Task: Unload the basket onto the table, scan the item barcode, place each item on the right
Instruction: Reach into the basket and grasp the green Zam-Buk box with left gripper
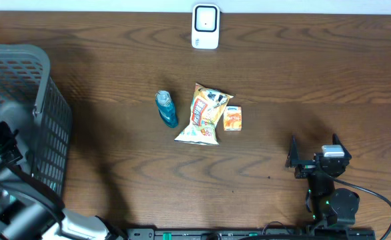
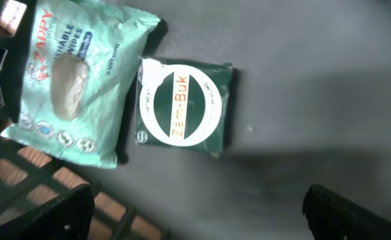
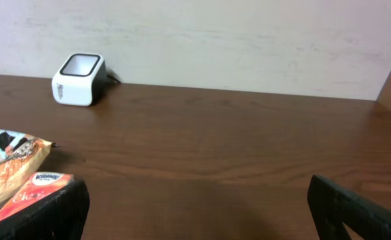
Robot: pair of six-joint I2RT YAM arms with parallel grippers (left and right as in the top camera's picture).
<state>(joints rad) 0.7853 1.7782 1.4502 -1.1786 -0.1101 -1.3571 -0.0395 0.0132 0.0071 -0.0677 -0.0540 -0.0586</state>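
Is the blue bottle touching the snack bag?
Apart. The overhead view shows bare table between the blue bottle and the snack bag.

Your left gripper [image 2: 199,217] was pointing down with its jaws spread wide. Your right gripper [image 1: 314,155] sat level and raised above the table, also wide open, holding nothing.

Basket [image 1: 52,127]: grey mesh, at the desk's left edge.
Wipes pack [image 2: 69,80]: pale green, inside the basket.
Zam-Buk box [image 2: 182,103]: dark green, just beside the wipes pack.
Desk [image 1: 282,80]: dark wood.
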